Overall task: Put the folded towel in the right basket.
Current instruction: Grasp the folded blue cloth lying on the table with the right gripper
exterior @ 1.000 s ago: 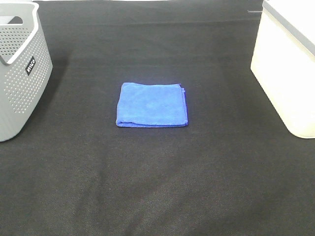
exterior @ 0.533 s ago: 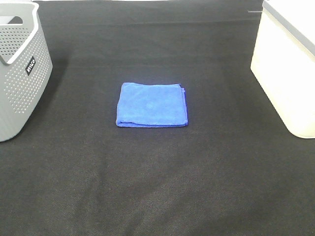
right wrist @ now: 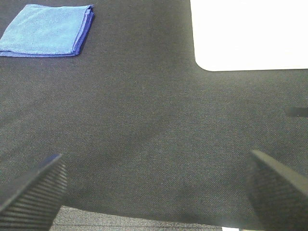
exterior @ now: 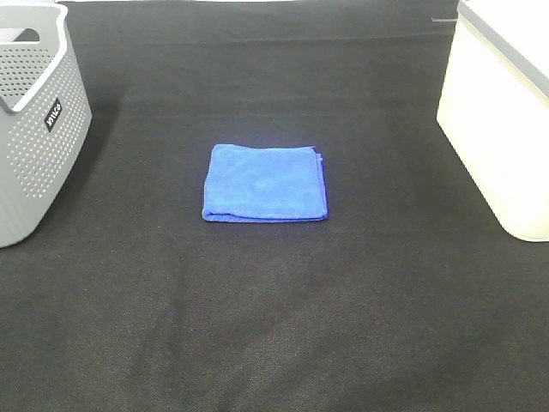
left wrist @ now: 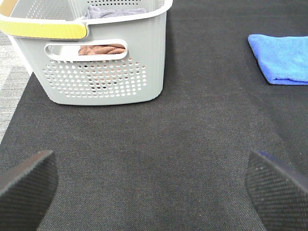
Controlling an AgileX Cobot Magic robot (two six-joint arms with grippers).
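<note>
A folded blue towel (exterior: 265, 184) lies flat in the middle of the black cloth-covered table. It also shows in the left wrist view (left wrist: 284, 57) and the right wrist view (right wrist: 47, 30). The right basket (exterior: 506, 112) is white and stands at the table's right edge; it shows in the right wrist view (right wrist: 248, 33) too. Neither arm shows in the exterior high view. My left gripper (left wrist: 154, 192) is open and empty, high over the cloth, well away from the towel. My right gripper (right wrist: 159, 192) is open and empty, also far from the towel.
A grey perforated basket (exterior: 34, 120) stands at the table's left edge; in the left wrist view (left wrist: 96, 53) it holds folded cloths, brown and grey. The table's near edge shows in the right wrist view.
</note>
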